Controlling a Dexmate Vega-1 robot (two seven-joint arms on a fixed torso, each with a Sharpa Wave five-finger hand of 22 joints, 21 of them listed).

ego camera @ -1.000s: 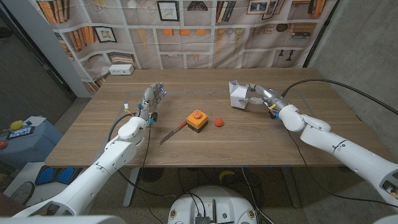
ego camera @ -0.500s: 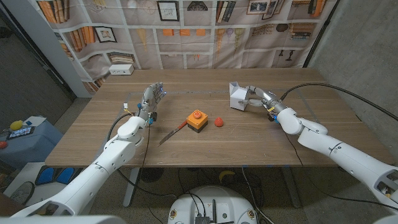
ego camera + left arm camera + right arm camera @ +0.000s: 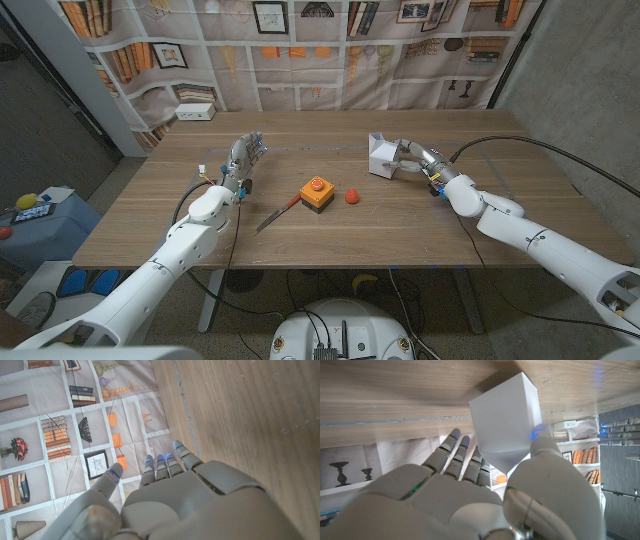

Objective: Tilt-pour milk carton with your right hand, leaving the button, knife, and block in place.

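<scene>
Carton [image 3: 382,154] stands just right of the table's middle, in the right hand [image 3: 408,158], thumb on one face and fingers behind the other, nearly upright. Button [image 3: 316,192], knife [image 3: 276,214] and block [image 3: 352,196] lie well apart toward the middle, so tipping it should miss them. Left hand [image 3: 243,157] is spread and holds nothing.

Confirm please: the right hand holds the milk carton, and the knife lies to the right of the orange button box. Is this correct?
One detail is wrong. In the head view the knife lies to the left of the orange button box, not the right. The right hand does hold the milk carton, as the right wrist view also shows.
</scene>
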